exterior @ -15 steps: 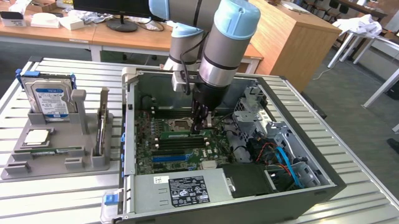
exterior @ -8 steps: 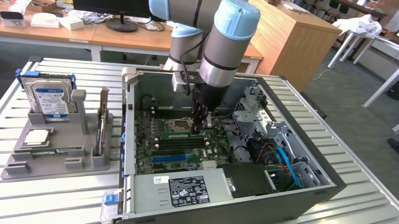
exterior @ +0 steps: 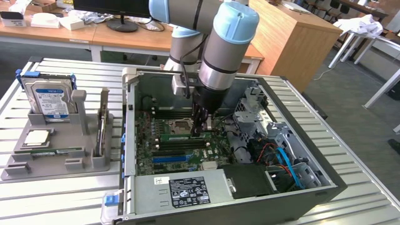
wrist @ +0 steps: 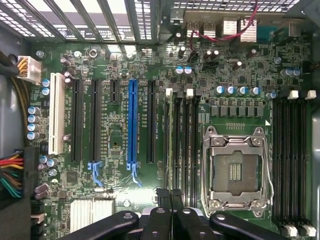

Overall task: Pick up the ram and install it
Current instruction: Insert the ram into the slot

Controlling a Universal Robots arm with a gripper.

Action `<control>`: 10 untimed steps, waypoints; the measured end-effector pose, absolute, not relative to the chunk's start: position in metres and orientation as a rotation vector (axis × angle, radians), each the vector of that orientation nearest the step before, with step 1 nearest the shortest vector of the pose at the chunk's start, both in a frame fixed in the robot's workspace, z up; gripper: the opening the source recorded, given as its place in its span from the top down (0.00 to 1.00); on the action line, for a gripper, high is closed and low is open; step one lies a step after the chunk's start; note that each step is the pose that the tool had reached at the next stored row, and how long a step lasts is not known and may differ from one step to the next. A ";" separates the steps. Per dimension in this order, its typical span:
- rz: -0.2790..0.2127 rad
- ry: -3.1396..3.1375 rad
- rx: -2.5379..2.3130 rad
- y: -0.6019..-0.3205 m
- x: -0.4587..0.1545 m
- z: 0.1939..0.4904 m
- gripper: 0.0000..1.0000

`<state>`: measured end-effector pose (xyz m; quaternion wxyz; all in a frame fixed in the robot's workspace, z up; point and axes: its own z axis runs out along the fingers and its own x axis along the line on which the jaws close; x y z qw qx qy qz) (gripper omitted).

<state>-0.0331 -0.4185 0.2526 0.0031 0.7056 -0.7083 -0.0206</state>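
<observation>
Starting nearest the exterior camera, a slatted counter (exterior: 56, 201) carries an open case (exterior: 250, 211), with a labelled power supply (exterior: 181, 187) along its near edge. Past that lies the motherboard (exterior: 187, 150), with a blue slot (exterior: 170, 159) (wrist: 132, 122) among black ones.

Just beyond these, the ram (exterior: 181, 136) (wrist: 170, 145) stands on edge in the bank of long slots beside the CPU socket (exterior: 181, 124) (wrist: 235, 172). It is in line with the slot of that bank farthest from the socket. Whether it is pressed fully home cannot be told.

The tool (exterior: 201, 132) (wrist: 169, 197) reaches straight down into the case from the arm (exterior: 225, 47). It is clenched on the ram, its black fingers (wrist: 162, 202) drawn close on either side of the thin top edge, toward the end on the exterior view's right.

Off to the exterior view's left, a grey holder (exterior: 81, 159) sits on the counter, and a hard drive (exterior: 48, 101) stands upright at its far end. Farther back is a wooden cabinet (exterior: 293, 37).
</observation>
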 end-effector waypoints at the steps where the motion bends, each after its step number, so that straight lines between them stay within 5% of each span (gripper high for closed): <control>1: -0.065 -2.221 2.212 -0.418 -0.033 0.253 0.89; 10: -0.064 -2.221 2.212 -0.419 -0.033 0.250 0.89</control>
